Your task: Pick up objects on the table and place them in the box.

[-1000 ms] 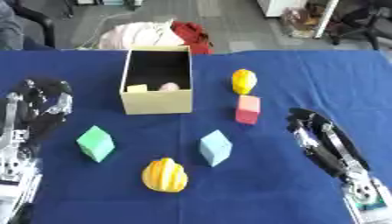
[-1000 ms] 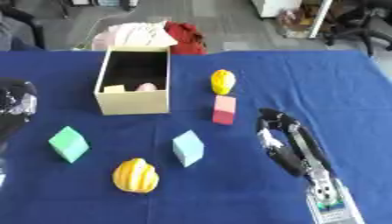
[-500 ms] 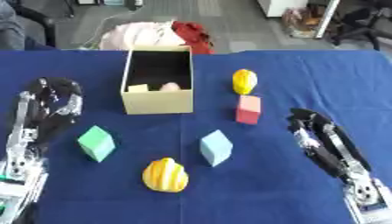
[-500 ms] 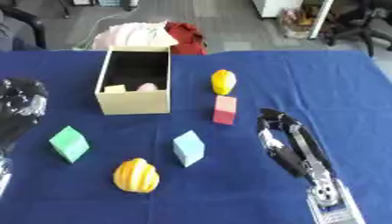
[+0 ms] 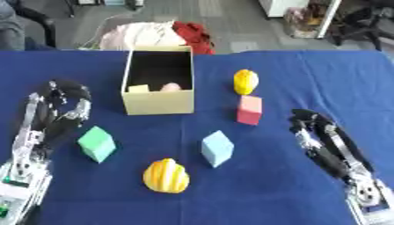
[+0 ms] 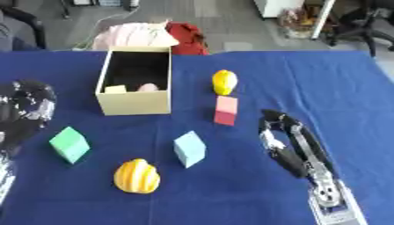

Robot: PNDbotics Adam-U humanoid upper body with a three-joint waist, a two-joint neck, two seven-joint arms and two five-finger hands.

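My left hand (image 5: 60,105) hangs with fingers curled and nothing in them, just above the green block (image 5: 97,143), which sits left of the blue block (image 5: 217,148) and below the box (image 5: 158,81). My right hand (image 5: 314,132) rests curled and idle. The block looks light and rigid; I'd pinch 2 opposite flat faces.

Inside the box (image 5: 158,104), a pink thing (image 5: 171,87) and a yellow thing (image 5: 138,88) show only their tops, shapes unclear.
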